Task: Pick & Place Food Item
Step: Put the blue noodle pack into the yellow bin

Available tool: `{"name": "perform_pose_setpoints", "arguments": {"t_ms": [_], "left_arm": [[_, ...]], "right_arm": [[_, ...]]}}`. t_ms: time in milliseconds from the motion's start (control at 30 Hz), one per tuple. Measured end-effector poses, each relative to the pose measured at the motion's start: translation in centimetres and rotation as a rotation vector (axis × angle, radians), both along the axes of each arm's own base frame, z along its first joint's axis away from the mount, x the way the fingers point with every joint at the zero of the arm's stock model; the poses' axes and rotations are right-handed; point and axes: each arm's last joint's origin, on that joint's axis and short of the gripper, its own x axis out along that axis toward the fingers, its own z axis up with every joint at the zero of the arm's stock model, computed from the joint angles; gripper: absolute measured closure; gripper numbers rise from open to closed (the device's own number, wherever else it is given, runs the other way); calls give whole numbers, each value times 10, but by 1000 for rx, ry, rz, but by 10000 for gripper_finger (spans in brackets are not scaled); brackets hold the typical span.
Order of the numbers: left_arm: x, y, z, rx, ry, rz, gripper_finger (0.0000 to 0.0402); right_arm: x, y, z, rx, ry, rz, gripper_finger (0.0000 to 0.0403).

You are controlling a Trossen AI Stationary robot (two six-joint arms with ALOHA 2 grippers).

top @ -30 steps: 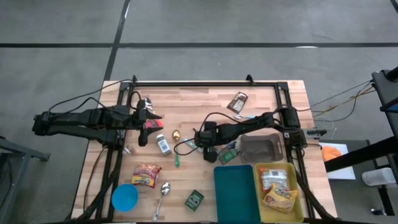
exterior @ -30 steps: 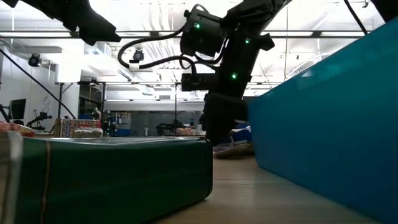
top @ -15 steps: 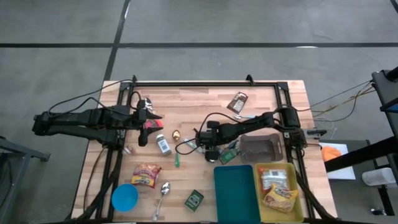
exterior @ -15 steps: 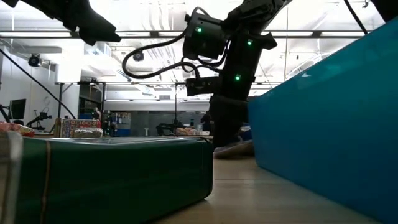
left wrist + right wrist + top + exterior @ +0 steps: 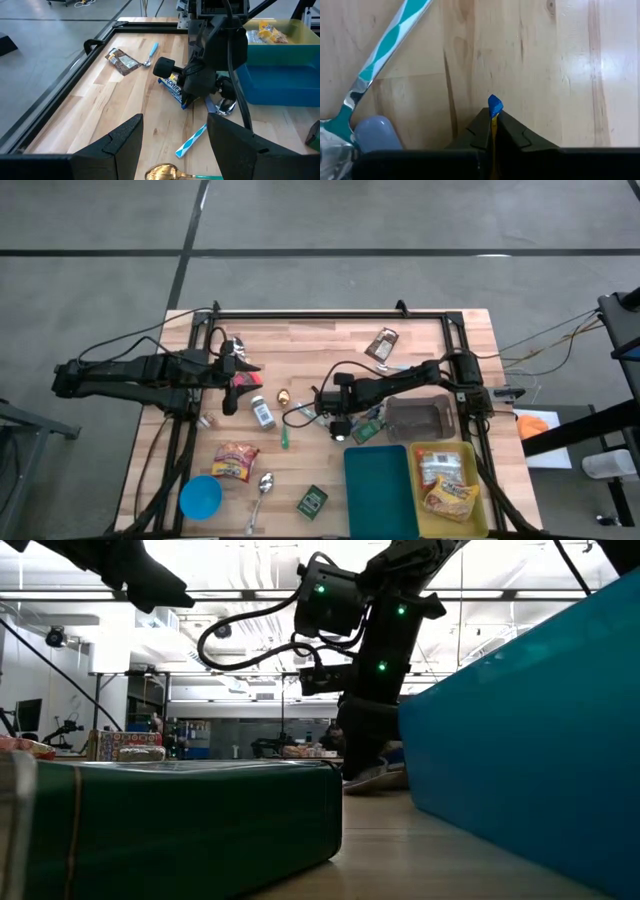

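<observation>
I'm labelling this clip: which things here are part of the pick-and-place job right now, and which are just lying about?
In the job:
- right gripper, fingers shut on the blue snack packet
- yellow bin already holding food packets
- teal bin

Lying about:
- left gripper, waiting at the table's left side
- blue bowl
- metal spoon
- green box
- teal-handled spoon

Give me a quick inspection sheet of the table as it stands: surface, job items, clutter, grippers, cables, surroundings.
Surface: wooden table, black frame round it.
Job's things: blue snack wrapper pinched by right gripper; yellow bin holds snack packets; teal bin beside it.
Clutter: blue bowl, spoon, green box, small jar, striped teal spoon.
Grippers: right shut on the wrapper at table centre; left gripper open, waiting at the left side.
Cables: black loop on the right arm.
Surroundings: grey floor; no person seen.
</observation>
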Motion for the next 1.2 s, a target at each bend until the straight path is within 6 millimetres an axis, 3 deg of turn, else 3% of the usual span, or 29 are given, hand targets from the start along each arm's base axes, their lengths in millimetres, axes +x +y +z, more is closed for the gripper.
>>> {"name": "perform_pose_setpoints", "arguments": {"t_ms": [200, 433, 700, 1200], "left_arm": [[0, 0, 0, 0, 0, 0, 180], [0, 0, 0, 0, 1, 1, 180], [0, 0, -1, 0, 11, 0, 180], [0, 0, -1, 0, 10, 1, 180]], "right_arm": [[-2, 3, 15, -63, -30, 14, 390], [-13, 13, 47, -148, -62, 29, 390], [-34, 34, 72, -380, 6, 94, 390], [-66, 55, 81, -725, 256, 264, 390]]}}
